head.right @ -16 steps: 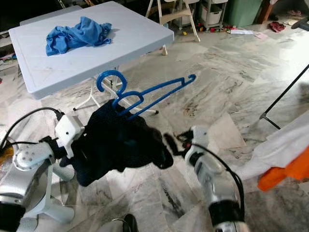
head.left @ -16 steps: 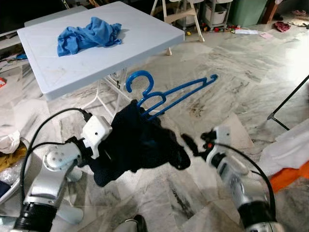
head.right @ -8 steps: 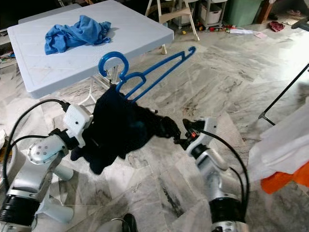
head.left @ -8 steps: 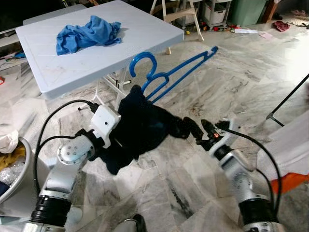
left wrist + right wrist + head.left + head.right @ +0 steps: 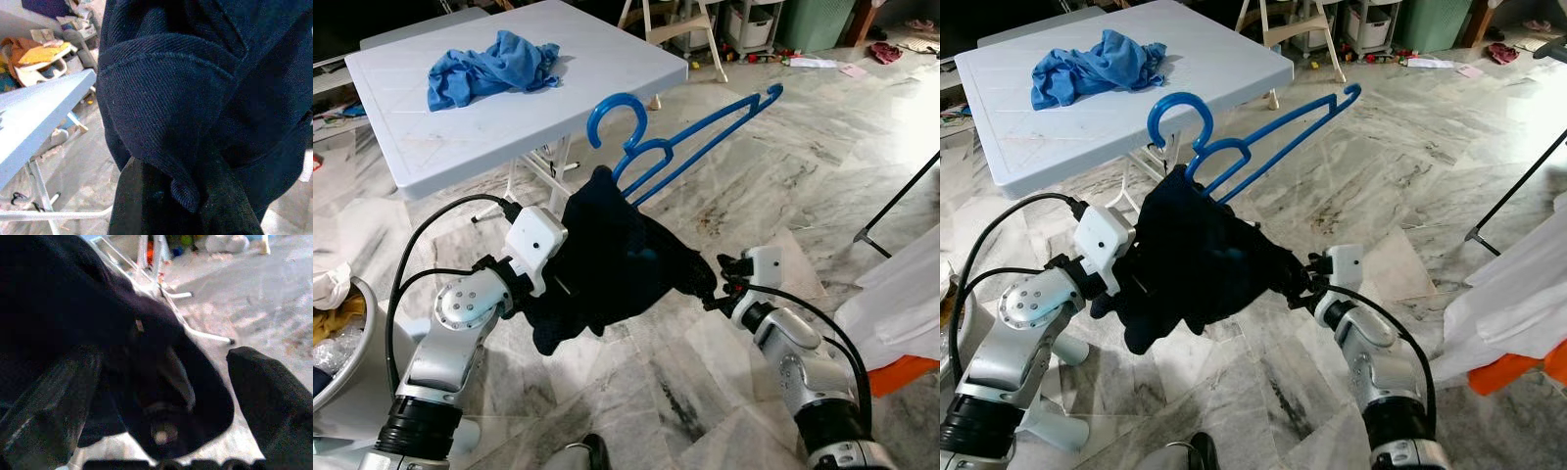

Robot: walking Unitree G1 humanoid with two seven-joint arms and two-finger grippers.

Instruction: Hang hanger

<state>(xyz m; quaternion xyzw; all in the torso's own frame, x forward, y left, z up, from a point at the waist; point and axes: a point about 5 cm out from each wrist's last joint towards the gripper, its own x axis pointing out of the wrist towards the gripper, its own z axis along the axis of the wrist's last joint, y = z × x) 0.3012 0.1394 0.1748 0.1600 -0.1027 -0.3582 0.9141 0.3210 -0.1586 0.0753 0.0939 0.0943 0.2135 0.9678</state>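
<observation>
A blue plastic hanger (image 5: 677, 145) sticks up tilted out of a dark navy garment (image 5: 607, 257) that hangs bunched in the air before me. My left gripper (image 5: 186, 188) is shut on a fold of this garment from the left, its fingers buried in the cloth. My right gripper (image 5: 710, 294) sits at the garment's lower right edge. In the right wrist view its fingers (image 5: 266, 391) stand apart, open, with dark cloth (image 5: 146, 357) lying between them. The hanger's hook (image 5: 1175, 113) points up toward the table.
A white folding table (image 5: 607, 83) stands behind the hanger with a crumpled blue cloth (image 5: 494, 67) on it. A black stand leg (image 5: 901, 201) slants at the right, above white and orange fabric (image 5: 901, 323). A basket rim (image 5: 342, 352) is at the left. Marble floor lies ahead.
My left arm has lifted the garment and hanger a little higher and to the right. My right gripper has stayed close to the garment's edge.
</observation>
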